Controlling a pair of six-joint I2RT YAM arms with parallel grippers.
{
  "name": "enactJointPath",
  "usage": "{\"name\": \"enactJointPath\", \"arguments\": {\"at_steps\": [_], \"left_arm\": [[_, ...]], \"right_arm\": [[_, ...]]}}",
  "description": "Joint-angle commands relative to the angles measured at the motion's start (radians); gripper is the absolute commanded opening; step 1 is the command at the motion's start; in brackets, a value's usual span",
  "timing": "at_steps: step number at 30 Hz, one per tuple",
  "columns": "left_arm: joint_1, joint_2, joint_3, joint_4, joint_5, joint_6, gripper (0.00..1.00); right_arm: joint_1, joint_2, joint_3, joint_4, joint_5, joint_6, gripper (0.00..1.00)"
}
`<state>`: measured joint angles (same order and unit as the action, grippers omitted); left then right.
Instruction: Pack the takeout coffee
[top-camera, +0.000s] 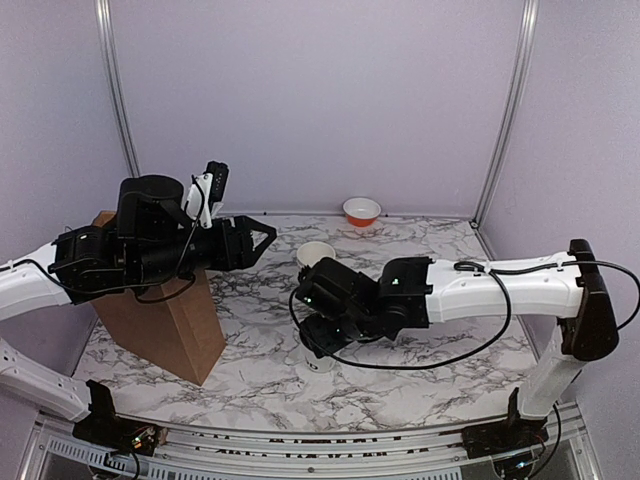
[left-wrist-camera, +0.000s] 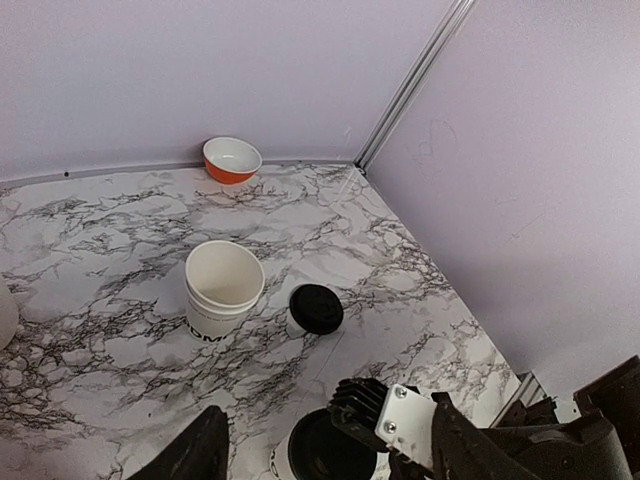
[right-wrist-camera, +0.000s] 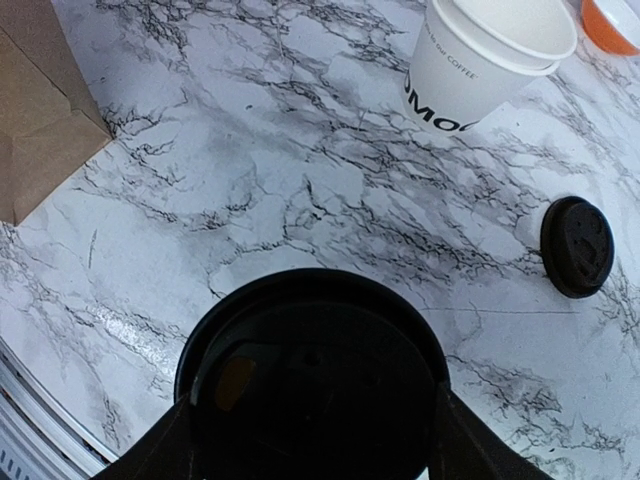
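The right claw (right-wrist-camera: 312, 405) is set around a black lid (right-wrist-camera: 310, 340), 1 finger against each side of its rim, jaws parted only to that width. It looks like a grip, holding the lid square on top of the white cup (top-camera: 320, 362) near the tabletop's near edge, so the lid can be pressed home or the cup lifted. A 2nd cup (left-wrist-camera: 223, 285) stands open toward the middle, its loose lid (left-wrist-camera: 316, 308) lying flat just beside it, not yet capped. The left claw (top-camera: 262, 245) hangs partly open and empty above the brown paper bag (top-camera: 170, 320) by the left edge, likely placed to steady the bag's mouth. An orange bowl (top-camera: 361, 210) sits at the far edge, out of the way
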<state>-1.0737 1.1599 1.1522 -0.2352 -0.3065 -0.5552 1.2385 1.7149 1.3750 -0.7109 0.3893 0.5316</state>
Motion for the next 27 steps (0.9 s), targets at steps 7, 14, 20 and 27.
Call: {"name": "enactJointPath", "arguments": {"at_steps": [7,14,20,27], "left_arm": [[-0.002,-0.015,0.028,0.043,-0.005,-0.007,0.71],[-0.001,-0.010,0.043,0.050,0.004,0.006,0.71],[-0.002,-0.005,0.055,0.051,0.012,0.015,0.71],[-0.001,-0.013,0.053,0.051,0.012,0.024,0.71]], "right_arm": [[-0.079,-0.160,-0.101,0.018,0.007,0.037,0.62],[-0.206,-0.299,-0.222,-0.001,0.010,0.038,0.62],[-0.397,-0.409,-0.317,-0.015,0.003,0.002,0.62],[-0.678,-0.484,-0.387,0.006,-0.013,-0.078,0.62]]}}
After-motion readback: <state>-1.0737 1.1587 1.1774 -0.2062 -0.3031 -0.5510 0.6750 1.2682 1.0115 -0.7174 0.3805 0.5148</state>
